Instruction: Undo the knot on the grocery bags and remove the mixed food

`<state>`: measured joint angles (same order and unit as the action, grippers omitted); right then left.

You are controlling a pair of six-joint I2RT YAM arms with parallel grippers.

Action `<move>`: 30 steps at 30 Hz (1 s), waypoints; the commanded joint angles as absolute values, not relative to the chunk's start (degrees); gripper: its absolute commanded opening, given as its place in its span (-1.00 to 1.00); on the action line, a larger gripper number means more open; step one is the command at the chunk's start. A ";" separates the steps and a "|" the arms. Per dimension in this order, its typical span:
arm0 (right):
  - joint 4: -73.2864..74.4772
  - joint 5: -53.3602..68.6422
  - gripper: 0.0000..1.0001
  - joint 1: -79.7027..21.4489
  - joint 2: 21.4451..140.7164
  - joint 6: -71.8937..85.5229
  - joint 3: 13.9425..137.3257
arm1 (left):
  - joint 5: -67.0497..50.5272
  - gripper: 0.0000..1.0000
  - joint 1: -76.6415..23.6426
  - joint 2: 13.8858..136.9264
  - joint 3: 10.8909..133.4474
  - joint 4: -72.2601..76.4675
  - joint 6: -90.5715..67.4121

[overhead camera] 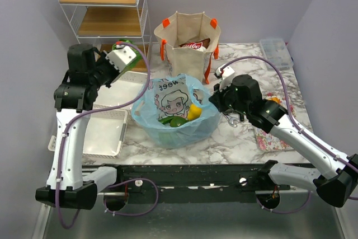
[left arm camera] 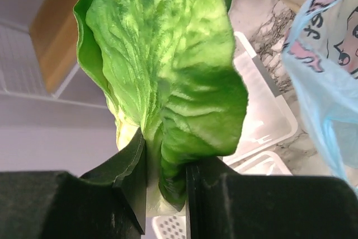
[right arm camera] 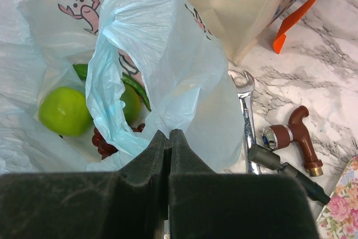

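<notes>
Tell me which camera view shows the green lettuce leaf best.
Left wrist view: the crinkled green lettuce leaf fills the frame, its base pinched between the left fingers. The top view shows only a small green sliver of it; the right wrist view shows none.

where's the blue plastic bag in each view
top external: blue plastic bag in the middle of the marble table
left wrist: right edge, beside the lettuce
right wrist: left and centre, pinched by the right gripper
shared landmark: the marble table

A robot test lab (plain grey walls (overhead camera: 251, 4), marble-print tabletop (overhead camera: 235, 138)).
</notes>
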<state>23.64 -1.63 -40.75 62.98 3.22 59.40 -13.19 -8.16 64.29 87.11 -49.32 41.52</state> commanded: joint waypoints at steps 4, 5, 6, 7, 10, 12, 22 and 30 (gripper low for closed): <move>23.82 -2.64 -0.99 -40.37 61.87 3.28 59.38 | -26.14 -1.00 11.40 70.64 77.95 -39.61 31.41; 23.90 -2.53 -0.99 -40.33 61.78 3.40 59.24 | -26.45 -1.00 13.02 72.21 77.02 -37.75 30.09; 23.91 -2.37 -0.99 -40.28 61.76 3.34 59.24 | -26.74 -1.00 14.60 74.22 76.67 -35.93 29.02; 24.00 -2.25 -0.99 -40.34 61.76 3.35 59.26 | -26.89 -1.00 15.72 76.11 76.50 -34.42 27.66; 23.85 -2.29 -0.99 -40.34 61.74 3.15 59.07 | -25.89 -1.00 17.31 82.15 77.56 -30.49 23.89; 23.80 -2.55 -0.99 -40.21 61.65 2.90 59.06 | -26.08 -1.00 17.31 84.60 77.26 -28.06 22.04; 23.47 -2.33 -0.99 -39.63 62.74 1.73 60.62 | -16.24 -0.83 17.41 95.41 78.63 -26.12 16.59; 23.26 -1.95 -0.99 -39.64 63.28 1.48 60.79 | -11.35 -0.39 17.81 96.75 76.46 -29.54 19.26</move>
<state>23.64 -1.65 -39.99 63.00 2.28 59.53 -15.70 17.37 96.44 76.62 -28.03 18.46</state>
